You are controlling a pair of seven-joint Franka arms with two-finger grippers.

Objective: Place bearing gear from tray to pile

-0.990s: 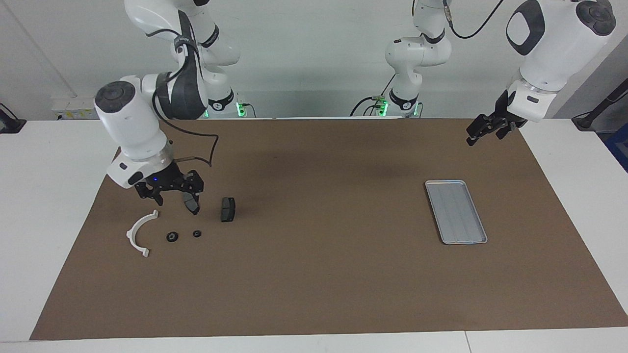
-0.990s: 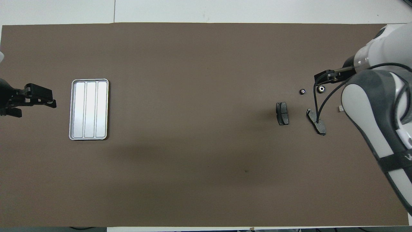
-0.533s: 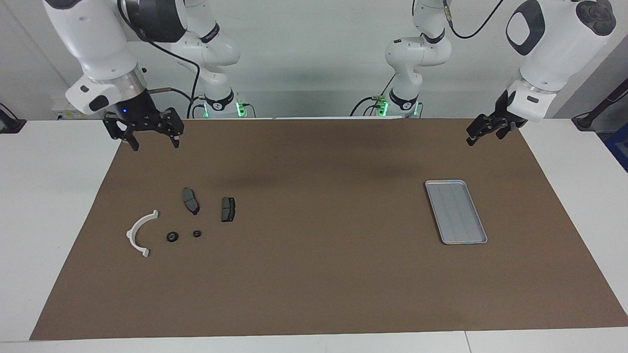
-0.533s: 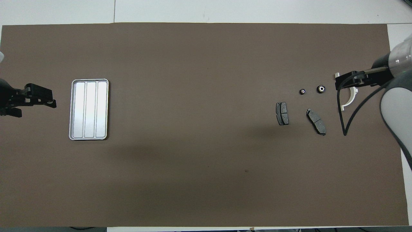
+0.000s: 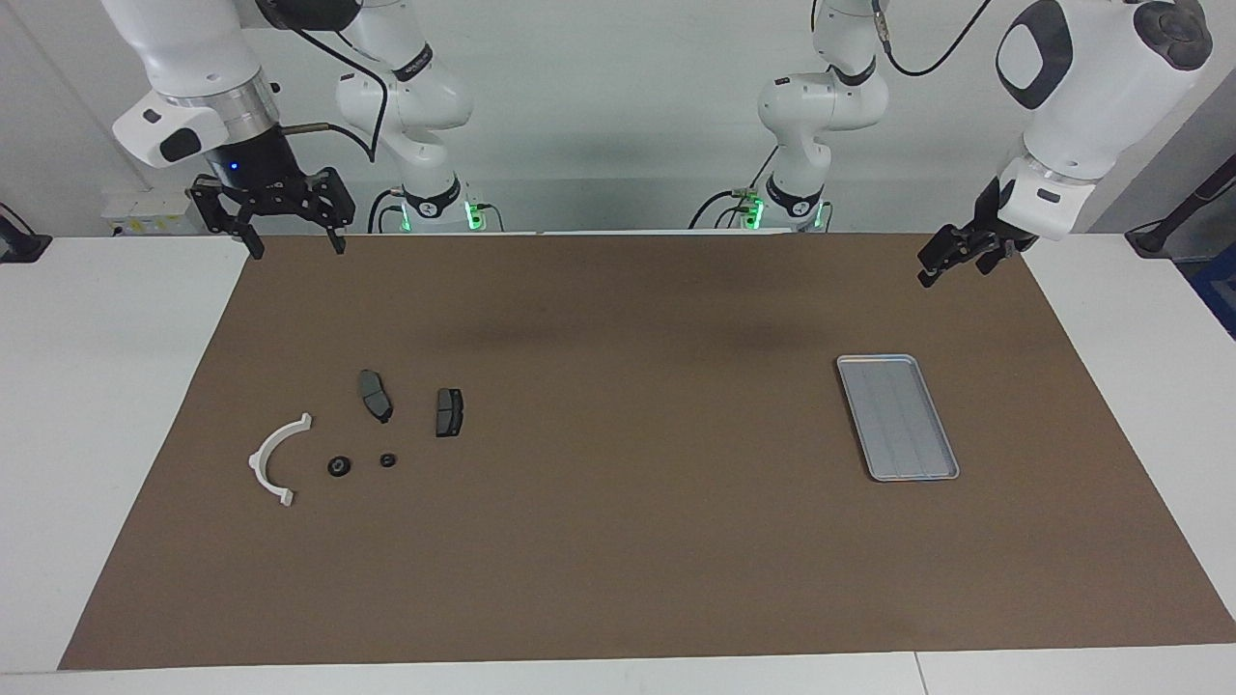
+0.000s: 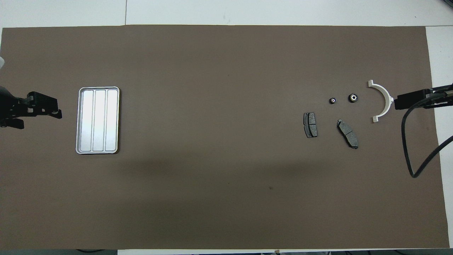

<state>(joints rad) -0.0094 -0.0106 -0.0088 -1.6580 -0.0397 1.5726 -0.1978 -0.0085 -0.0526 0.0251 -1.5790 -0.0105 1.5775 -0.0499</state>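
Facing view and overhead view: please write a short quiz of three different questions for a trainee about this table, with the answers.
1. True or false: the tray holds a part.
2. Which lies nearest the white bracket? A) the tray B) the larger bearing C) the left gripper
3. Fill in: the right gripper holds ____.

Key
1. False; only its ribbed floor shows.
2. B; it lies beside the bracket, with the smaller bearing and two pads close by.
3. Nothing; it hangs open over the mat's edge at the right arm's end. The left gripper is also open and empty.
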